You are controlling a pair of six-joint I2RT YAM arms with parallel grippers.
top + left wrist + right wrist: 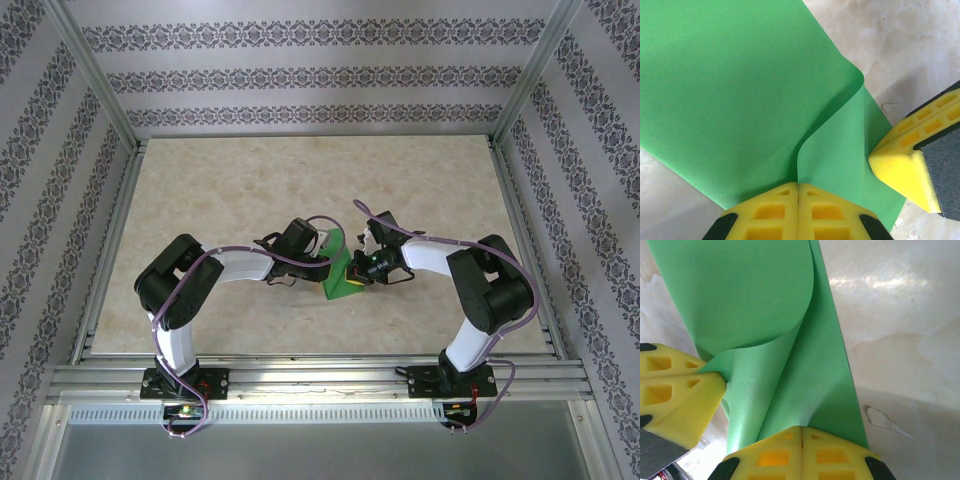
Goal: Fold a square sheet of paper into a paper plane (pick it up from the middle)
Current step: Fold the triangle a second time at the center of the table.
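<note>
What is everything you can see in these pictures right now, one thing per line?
square sheet of paper: one, bright green, partly curled, mid-table between the grippers.
table: one, beige marbled, under everything.
wall panels: three, grey patterned stripes, back and both sides.
metal rails: several, silver, along the table's near edge.
left arm: one, black and white, reaching in from the left.
right arm: one, black and white, reaching in from the right.
left gripper: one, yellow fingers, shut on the sheet.
right gripper: one, yellow fingers, shut on the sheet.
</note>
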